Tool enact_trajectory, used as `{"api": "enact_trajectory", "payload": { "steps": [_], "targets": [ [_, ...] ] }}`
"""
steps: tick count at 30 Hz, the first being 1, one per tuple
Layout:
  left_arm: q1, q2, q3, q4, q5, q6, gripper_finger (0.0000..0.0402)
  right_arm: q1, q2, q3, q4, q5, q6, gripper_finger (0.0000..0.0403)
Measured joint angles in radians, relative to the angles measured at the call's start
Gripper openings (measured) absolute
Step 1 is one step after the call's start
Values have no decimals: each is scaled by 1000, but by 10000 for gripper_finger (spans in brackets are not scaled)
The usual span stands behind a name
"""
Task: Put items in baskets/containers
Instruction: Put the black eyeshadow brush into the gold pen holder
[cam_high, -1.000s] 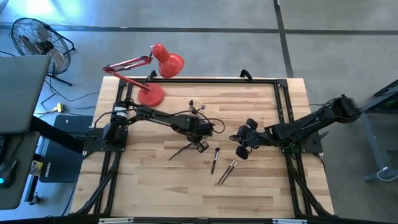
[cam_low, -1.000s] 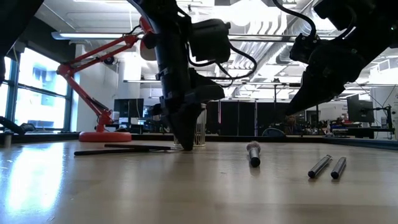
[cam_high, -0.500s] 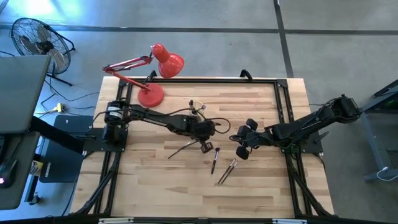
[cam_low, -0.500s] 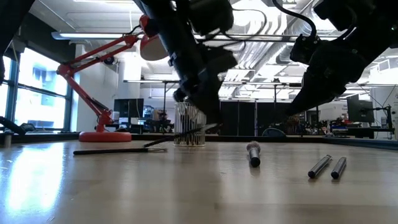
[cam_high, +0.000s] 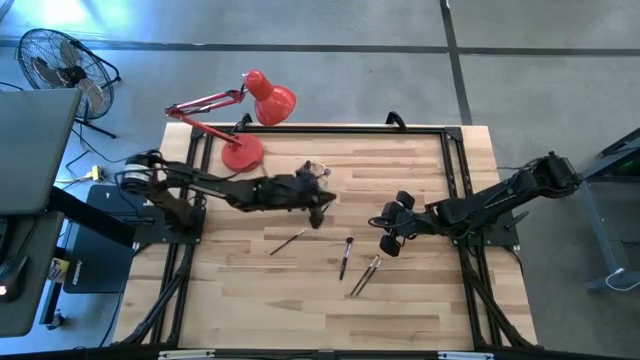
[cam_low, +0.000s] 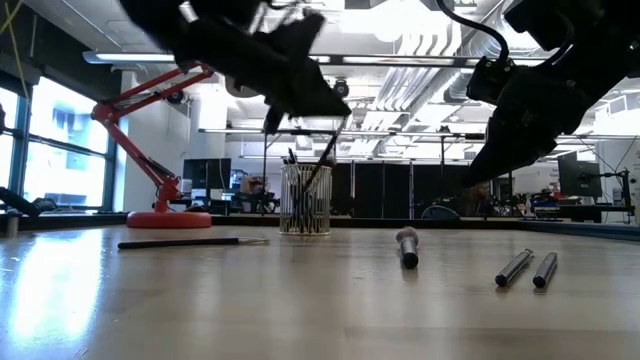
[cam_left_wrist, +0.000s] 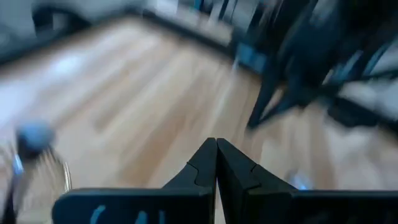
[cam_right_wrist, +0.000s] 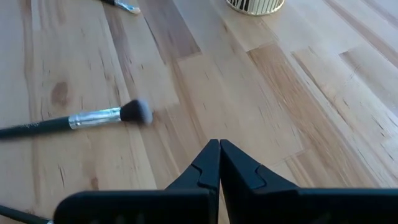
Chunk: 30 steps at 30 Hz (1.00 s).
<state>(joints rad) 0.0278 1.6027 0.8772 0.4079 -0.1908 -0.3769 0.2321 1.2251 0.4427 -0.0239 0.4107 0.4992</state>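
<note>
near the table's back middle, cup: the clear cup stands upright on the wood, several brushes already standing in it; you also see its base in the right wrist view.
brush in hand: a dark brush slants down from the left gripper by the cup; whether it is in the cup's mouth yet, or the fingers have let go of it, you cannot tell.
left gripper: left gripper hangs just beside and above the cup; in its own wrist view the fingers look pressed together, nothing seen between them.
brushes left: one long brush lies near the cup toward the front; one with a fluffy head and a pair lie further front-right.
right gripper: right gripper waits above the table right of centre, fingers pressed together, empty.
step in hand: likely dropping the brush in.
doing it well: judge the tilt first; release only once the tip is inside the rim, then lift straight up so you don't tip the light cup.
</note>
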Motion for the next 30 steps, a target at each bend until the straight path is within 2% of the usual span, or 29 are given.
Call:
{"api": "enact_trajectory", "payload": {
  "steps": [6,10,17,25,30],
  "targets": [
    [71,-16,-158,489,-11,36,0,0,0,0,7,4,-2,1],
    [115,-16,-206,632,-59,61,0,0,0,0,8,6,-2,4],
    [142,-16,-208,700,-158,172,0,0,0,0,7,14,-10,4],
    [156,-16,-208,612,-242,173,0,0,0,0,6,18,-10,4],
    [156,-16,-208,576,-247,171,0,0,0,0,6,35,-11,2]
  ]
}}
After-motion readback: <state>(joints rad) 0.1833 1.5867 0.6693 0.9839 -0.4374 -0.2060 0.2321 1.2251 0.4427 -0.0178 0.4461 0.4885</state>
